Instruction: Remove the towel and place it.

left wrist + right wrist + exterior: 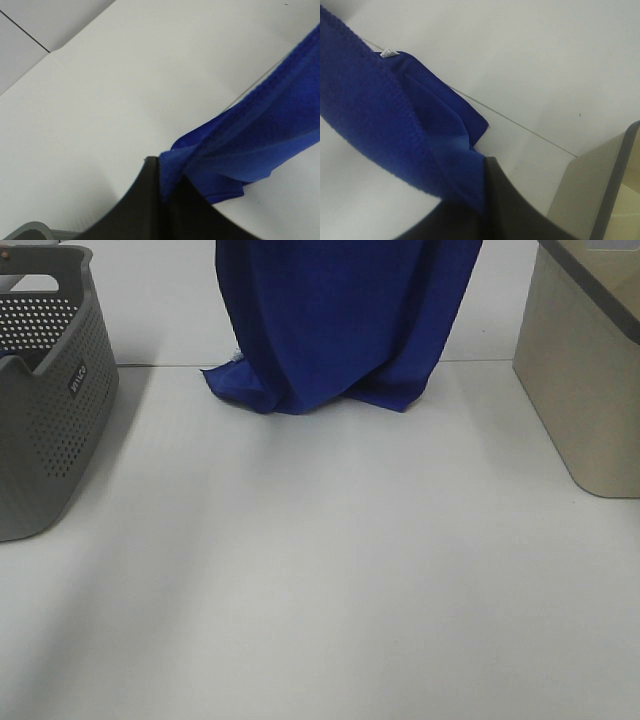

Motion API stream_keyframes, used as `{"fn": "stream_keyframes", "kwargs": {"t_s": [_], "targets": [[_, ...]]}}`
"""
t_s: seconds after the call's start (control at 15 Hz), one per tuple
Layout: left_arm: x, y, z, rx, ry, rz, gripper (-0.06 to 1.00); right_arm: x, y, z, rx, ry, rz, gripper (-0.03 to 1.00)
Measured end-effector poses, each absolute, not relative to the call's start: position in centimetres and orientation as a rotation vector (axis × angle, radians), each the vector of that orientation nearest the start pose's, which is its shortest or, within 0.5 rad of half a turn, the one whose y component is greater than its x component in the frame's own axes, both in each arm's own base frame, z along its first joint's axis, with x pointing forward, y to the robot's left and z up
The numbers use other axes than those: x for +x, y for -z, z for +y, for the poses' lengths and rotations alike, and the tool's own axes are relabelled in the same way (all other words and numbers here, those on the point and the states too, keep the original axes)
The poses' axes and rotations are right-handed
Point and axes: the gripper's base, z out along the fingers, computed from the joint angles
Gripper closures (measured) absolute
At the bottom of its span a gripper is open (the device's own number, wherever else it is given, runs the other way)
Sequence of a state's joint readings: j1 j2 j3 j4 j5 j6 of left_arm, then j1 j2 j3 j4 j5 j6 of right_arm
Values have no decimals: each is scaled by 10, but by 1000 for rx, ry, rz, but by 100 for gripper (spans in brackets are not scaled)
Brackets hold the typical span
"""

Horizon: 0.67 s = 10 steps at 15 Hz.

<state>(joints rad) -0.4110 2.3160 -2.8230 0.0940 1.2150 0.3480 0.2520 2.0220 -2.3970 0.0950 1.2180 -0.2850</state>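
The white table [320, 590] is smooth and matt, with a thin seam running across its far part. The towel [340, 320], a deep blue cloth with a fine nubbly pile, hangs in a broad curtain from above the high view's top edge. Its lower edge rests in soft folds on the far middle of the table. To the right stands a beige smooth-walled bin [580, 370]; to the left, a grey plastic basket [50, 420] with perforated sides. The towel is well apart from both. The left gripper [163, 172] has its dark fingers pinched together on one upper edge, and the right gripper [484, 200] is clamped on another. A small white tag [387, 52] shows at a corner.
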Motion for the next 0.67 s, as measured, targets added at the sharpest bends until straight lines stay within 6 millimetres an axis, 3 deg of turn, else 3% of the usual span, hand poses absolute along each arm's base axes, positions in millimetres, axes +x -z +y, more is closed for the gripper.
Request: {"fn": "stream_keyframes", "kwargs": {"t_s": [0.2, 0.4, 0.67], "targets": [[437, -405, -183, 856, -75, 2144, 94, 419, -429, 118, -603, -140, 2256, 95], [407, -413, -166, 895, -77, 2215, 94, 407, -422, 118, -609, -190, 2311, 95], [363, -400, -152, 1047, -49, 2295, 94, 374, -391, 115, -597, -280, 2484, 95]]}}
